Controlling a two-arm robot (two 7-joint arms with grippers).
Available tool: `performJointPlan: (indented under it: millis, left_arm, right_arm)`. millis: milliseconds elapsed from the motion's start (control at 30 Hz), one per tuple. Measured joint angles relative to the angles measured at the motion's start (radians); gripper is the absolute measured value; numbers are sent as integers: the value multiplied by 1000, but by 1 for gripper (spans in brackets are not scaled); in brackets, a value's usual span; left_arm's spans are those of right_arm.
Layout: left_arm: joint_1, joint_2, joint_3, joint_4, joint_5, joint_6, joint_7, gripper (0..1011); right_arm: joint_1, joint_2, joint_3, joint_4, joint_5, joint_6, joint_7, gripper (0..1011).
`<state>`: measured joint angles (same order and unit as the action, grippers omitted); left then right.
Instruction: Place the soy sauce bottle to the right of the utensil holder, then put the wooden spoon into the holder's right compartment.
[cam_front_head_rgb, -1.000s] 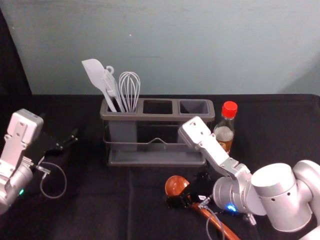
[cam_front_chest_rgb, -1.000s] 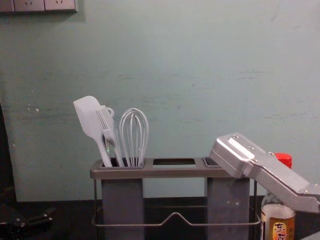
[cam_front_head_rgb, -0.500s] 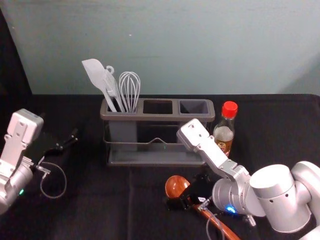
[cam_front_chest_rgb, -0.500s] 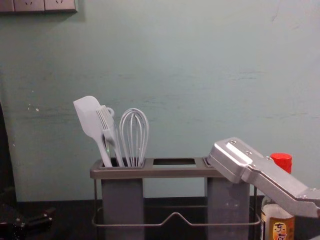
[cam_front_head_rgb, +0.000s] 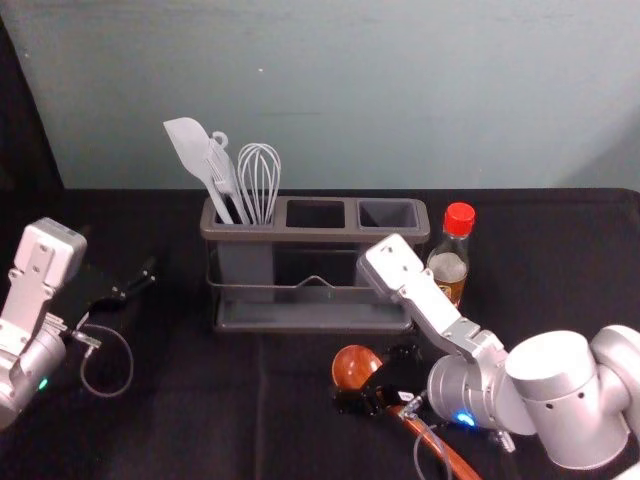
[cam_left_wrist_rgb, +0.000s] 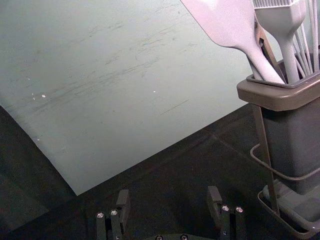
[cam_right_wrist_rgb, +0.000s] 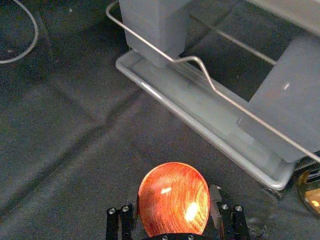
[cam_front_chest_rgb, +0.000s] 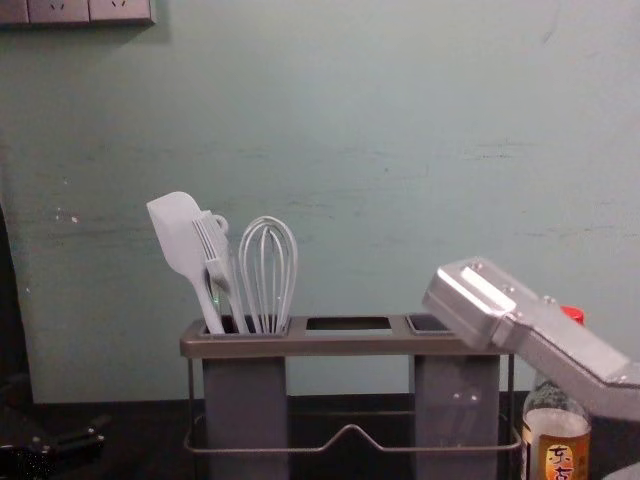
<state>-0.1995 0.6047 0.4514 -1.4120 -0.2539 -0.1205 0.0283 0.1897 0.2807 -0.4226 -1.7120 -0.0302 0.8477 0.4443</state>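
The wooden spoon lies on the cloth before the utensil holder, handle running toward the near right. My right gripper is low over its neck, closed on it; in the right wrist view the spoon's bowl shows between the fingers of the right gripper. The soy sauce bottle stands upright just right of the holder, partly behind my right arm in the chest view. My left gripper is parked left of the holder; in its wrist view the left gripper is open and empty.
White utensils, a spatula, a brush and a whisk, stand in the holder's left compartment. The middle compartment and right compartment have open tops. A wall rises behind the black-covered table.
The right gripper and arm have shifted very slightly, first left, then back right; the spoon has moved slightly to the right as well. The left arm and bottle stay put.
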Motion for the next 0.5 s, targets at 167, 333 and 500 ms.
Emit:
performJointPlan:
  millis: [167, 333, 500]
  left_arm:
    - [0, 0, 0, 0, 0, 0, 0, 1011]
    - [0, 0, 0, 0, 0, 0, 0, 1012]
    - [0, 0, 0, 0, 0, 0, 0, 1012]
  right_arm:
    - [-32, 16, 21, -69, -7, -13, 4, 838]
    - [-94, 44, 67, -152, 11, -116, 14, 837]
    - [-178, 67, 140, -228, 71, -289, 12, 837]
